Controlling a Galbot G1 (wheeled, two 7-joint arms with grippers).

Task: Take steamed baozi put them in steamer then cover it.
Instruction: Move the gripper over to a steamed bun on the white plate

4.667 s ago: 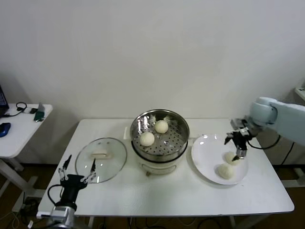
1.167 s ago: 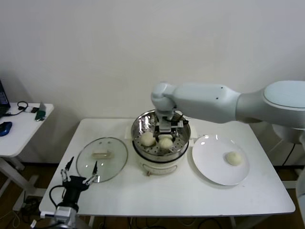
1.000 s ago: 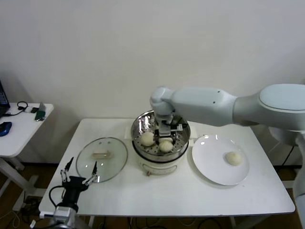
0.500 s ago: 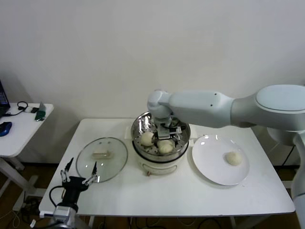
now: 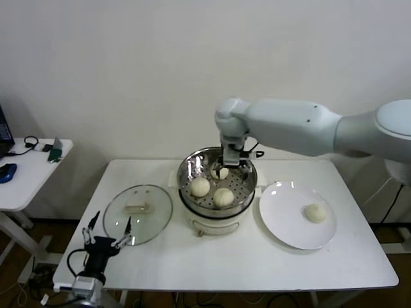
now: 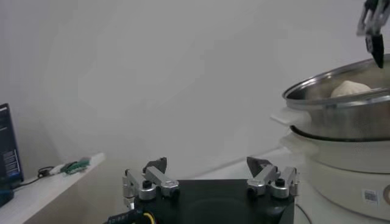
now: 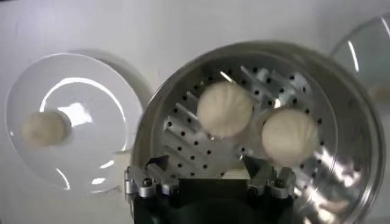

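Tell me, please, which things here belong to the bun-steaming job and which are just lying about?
Job:
- buns in the steamer
- last bun on the plate
- steamer
- lid
- right gripper, open above the steamer
- left gripper, open, parked by the lid

Lying about:
- mouse, cable and green item on the side table

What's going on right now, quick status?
Right gripper open above steamer, empty. Three buns inside, one bun on plate. Lid off. Left gripper parked.

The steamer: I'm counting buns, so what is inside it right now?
Inside the steamer, three baozi show on its perforated floor. The right gripper, open above, partly hides the farthest one.
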